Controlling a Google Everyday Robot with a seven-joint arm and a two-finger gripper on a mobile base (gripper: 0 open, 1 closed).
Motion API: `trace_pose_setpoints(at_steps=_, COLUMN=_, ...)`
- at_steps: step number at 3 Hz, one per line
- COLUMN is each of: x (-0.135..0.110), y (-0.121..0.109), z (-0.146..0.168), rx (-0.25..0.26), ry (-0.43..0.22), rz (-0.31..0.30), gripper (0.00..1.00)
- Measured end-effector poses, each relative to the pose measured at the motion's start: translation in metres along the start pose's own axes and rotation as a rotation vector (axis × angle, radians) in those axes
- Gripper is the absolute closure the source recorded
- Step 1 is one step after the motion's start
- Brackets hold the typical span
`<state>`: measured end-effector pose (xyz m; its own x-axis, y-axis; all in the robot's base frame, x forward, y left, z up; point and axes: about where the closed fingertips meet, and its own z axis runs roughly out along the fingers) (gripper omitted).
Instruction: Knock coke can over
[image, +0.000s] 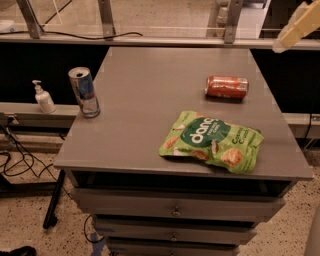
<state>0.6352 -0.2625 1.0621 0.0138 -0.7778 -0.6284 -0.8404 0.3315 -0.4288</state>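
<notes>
Near edge: green snack bag lies flat at the front right of the surface.
Left: tall blue-and-silver can stands upright by the left edge.
Coke can: on its side, far right, beyond the bag.
My gripper: top right corner, mostly cut off, seemingly past the surface's right edge. It is up and right of the coke can, well apart. Open or closed, I cannot tell.
</notes>
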Motion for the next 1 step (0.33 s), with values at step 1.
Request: trace_pose_setpoints(at_steps=1, x=-0.0045, y=-0.0032, z=-0.0043, rx=0.013, ry=-0.016, rz=-0.005, gripper=0.0)
